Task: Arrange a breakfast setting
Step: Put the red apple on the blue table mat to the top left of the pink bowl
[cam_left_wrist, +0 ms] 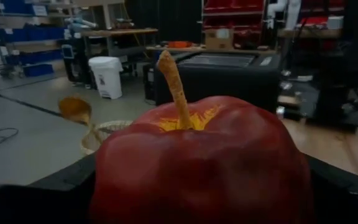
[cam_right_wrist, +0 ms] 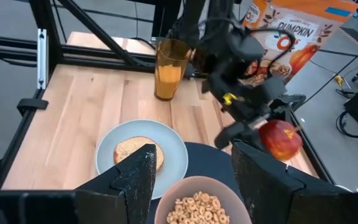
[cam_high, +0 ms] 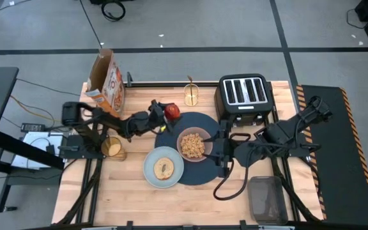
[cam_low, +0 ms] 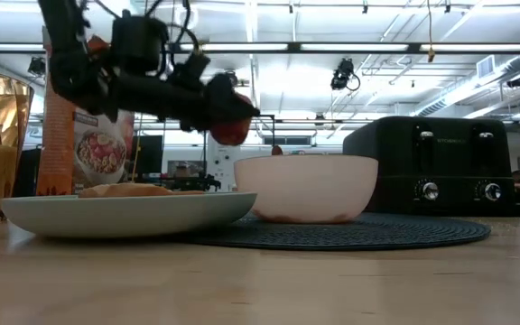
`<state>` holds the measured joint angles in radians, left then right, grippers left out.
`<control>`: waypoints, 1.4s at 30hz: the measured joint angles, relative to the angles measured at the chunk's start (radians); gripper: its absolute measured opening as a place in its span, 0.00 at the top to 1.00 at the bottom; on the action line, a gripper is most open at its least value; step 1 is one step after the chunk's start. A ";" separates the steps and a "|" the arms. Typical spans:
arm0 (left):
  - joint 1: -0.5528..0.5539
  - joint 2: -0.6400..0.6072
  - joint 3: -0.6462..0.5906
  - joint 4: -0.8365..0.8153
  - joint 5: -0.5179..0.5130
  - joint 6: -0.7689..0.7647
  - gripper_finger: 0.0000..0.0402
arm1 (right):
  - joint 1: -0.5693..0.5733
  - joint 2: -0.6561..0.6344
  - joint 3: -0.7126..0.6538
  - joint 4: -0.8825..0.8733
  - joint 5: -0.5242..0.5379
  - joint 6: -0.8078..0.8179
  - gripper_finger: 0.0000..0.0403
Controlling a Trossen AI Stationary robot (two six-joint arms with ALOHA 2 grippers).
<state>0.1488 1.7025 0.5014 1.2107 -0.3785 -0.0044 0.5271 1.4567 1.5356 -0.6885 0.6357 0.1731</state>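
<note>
While bread (cam_high: 164, 168) tops plate (cam_high: 151, 160), bowl (cam_high: 185, 154) holds cereal (cam_high: 193, 145).

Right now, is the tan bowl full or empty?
Not empty: the tan bowl on the dark-blue placemat holds ring-shaped cereal, seen in the high and right wrist views. Whether milk is in it, I cannot tell.

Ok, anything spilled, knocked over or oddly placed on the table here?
Nothing spilled or tipped. The plate with toast overlaps the placemat's edge instead of lying fully on it. The red apple is off the table in the left gripper. The right gripper is open beside the cereal bowl.
</note>
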 joint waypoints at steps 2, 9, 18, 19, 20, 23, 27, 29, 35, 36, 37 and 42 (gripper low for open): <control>0.015 0.058 0.001 0.062 0.004 -0.004 0.15 | 0.001 0.002 0.000 -0.001 -0.001 0.002 0.47; 0.046 0.222 0.026 0.226 -0.025 -0.013 0.15 | 0.000 0.002 0.000 -0.001 -0.002 0.016 0.47; 0.095 0.331 0.049 0.252 -0.031 -0.064 0.15 | 0.000 0.002 0.000 -0.001 -0.004 0.018 0.47; 0.094 0.347 0.049 0.270 -0.031 -0.064 0.15 | 0.000 0.002 0.000 -0.001 -0.004 0.018 0.47; 0.092 0.364 0.050 0.290 -0.031 -0.064 0.15 | 0.000 0.002 0.000 -0.001 -0.004 0.018 0.47; 0.089 0.409 0.063 0.314 -0.024 -0.063 0.15 | 0.000 0.002 0.000 -0.001 -0.004 0.018 0.47; 0.089 0.454 0.081 0.310 -0.024 -0.055 0.15 | 0.000 0.002 0.000 -0.001 -0.003 0.019 0.47; 0.090 0.465 0.084 0.314 -0.025 -0.046 0.15 | 0.000 0.002 0.000 -0.001 -0.003 0.034 0.47; 0.083 0.472 0.081 0.308 -0.028 -0.036 0.15 | 0.000 0.002 0.000 -0.010 0.000 0.060 0.47; 0.079 0.472 0.081 0.306 -0.028 -0.036 0.15 | 0.000 0.002 0.000 -0.011 0.000 0.060 0.47; 0.075 0.472 0.080 0.307 -0.031 -0.036 0.15 | 0.000 0.002 0.000 -0.015 0.000 0.061 0.47; 0.065 0.472 0.032 0.331 -0.027 -0.032 0.15 | 0.000 0.002 0.000 -0.023 0.000 0.080 0.47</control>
<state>0.2138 2.1742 0.5335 1.5417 -0.4053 -0.0365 0.5270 1.4586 1.5356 -0.7111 0.6353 0.2529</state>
